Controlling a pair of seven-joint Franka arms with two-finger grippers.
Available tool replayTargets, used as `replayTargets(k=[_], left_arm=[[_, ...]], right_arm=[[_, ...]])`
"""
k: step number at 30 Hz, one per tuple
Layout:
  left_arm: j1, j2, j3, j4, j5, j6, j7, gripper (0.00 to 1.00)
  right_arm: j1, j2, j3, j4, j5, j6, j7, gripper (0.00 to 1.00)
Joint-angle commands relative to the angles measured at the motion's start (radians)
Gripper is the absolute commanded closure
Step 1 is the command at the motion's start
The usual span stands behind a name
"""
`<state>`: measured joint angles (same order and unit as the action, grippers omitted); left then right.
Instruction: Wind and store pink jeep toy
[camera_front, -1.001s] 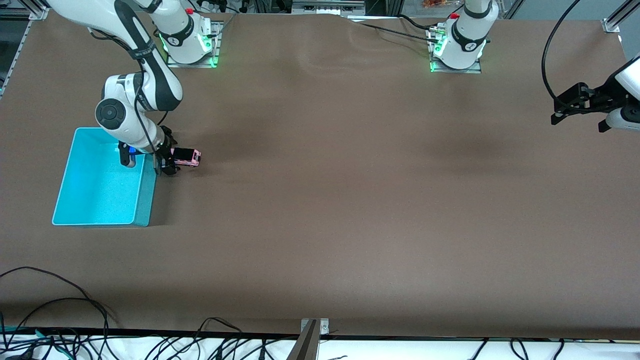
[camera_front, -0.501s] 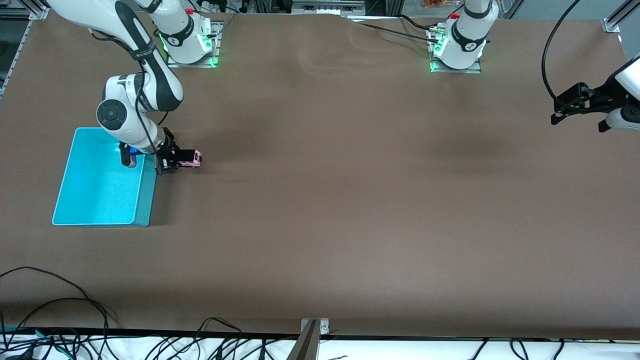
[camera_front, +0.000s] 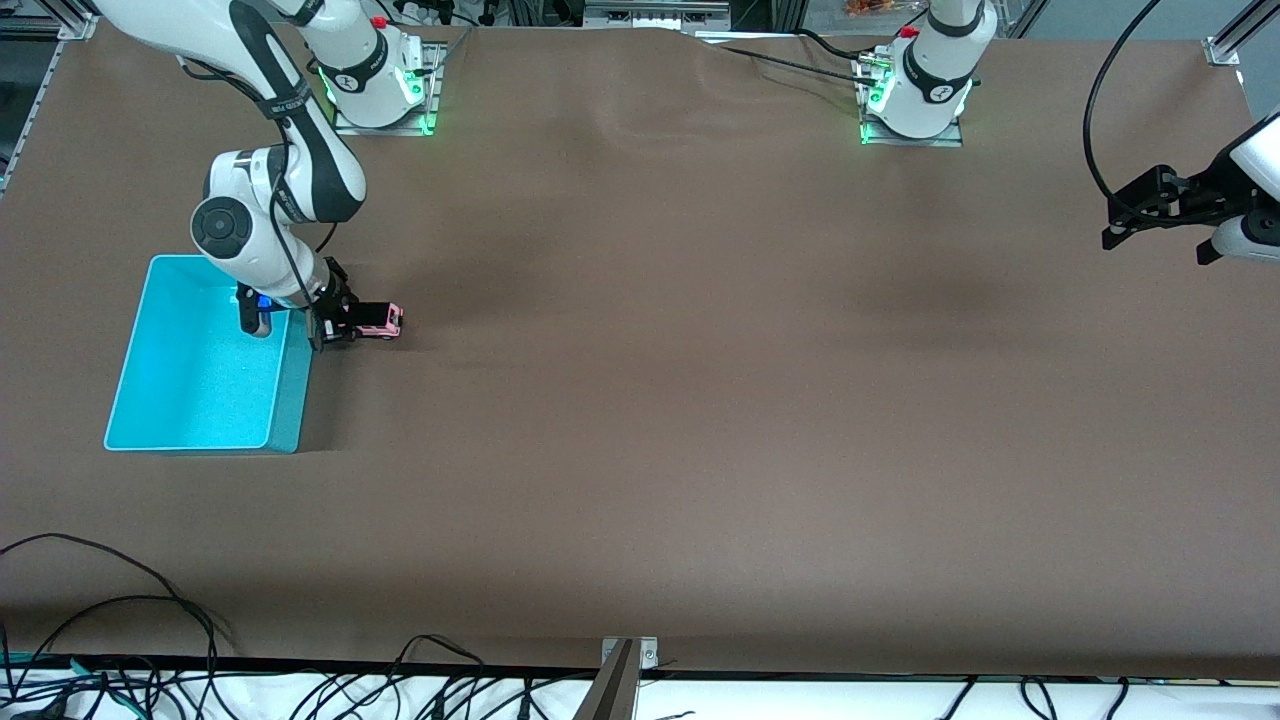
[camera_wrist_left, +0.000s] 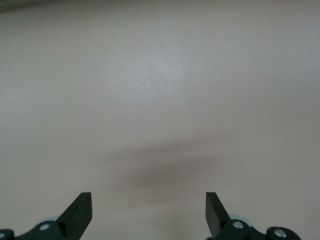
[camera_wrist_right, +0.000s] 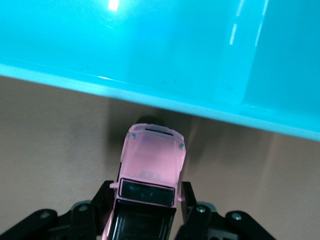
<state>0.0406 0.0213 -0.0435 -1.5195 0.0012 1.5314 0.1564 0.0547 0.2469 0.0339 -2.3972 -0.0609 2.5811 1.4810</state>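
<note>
- Front view: the right gripper (camera_front: 338, 325) sits low at the tabletop (camera_front: 700, 400), just beside the turquoise bin (camera_front: 205, 355) on the wall that faces the left arm's end. Its fingers are closed on the rear of the pink jeep toy (camera_front: 378, 320), whose nose points toward the bin. The jeep looks to be at or just above the tabletop; I cannot tell whether its wheels touch.
- Front view: the left gripper (camera_front: 1135, 215) waits up in the air over the left arm's end of the tabletop, well apart from the toy.
- Left wrist view: the left gripper's fingers (camera_wrist_left: 80, 212) stand wide apart with nothing between them, only bare tabletop below.
- Right wrist view: the right gripper's fingers (camera_wrist_right: 102, 200) clamp the jeep's black-roofed rear on both sides, the pink hood sticking out, the bin wall close by.
- Judgement: the grasp is made, so the step in hand is winding or carrying off. Next the jeep needs either a pull-back roll with the wheels pressed down, or a lift over the bin rim before release.
</note>
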Motion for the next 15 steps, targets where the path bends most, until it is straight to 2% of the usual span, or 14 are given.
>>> replayTargets(k=[1,12,15], left_arm=[[0.001,0.014,-0.004,0.03,0.019,-0.014,-0.003,0.0],[0.002,0.014,-0.004,0.032,0.017,-0.014,-0.003,0.0],[0.002,0.014,-0.004,0.032,0.017,-0.014,-0.003,0.0]], right_arm=[[0.004,-0.055,0.0,0.01,-0.023,-0.009,0.012,1.0],[0.004,-0.113,0.007,0.061,-0.023,-0.102,-0.004,1.0],[0.004,-0.126,0.026,0.079,-0.023,-0.13,-0.013,1.0]])
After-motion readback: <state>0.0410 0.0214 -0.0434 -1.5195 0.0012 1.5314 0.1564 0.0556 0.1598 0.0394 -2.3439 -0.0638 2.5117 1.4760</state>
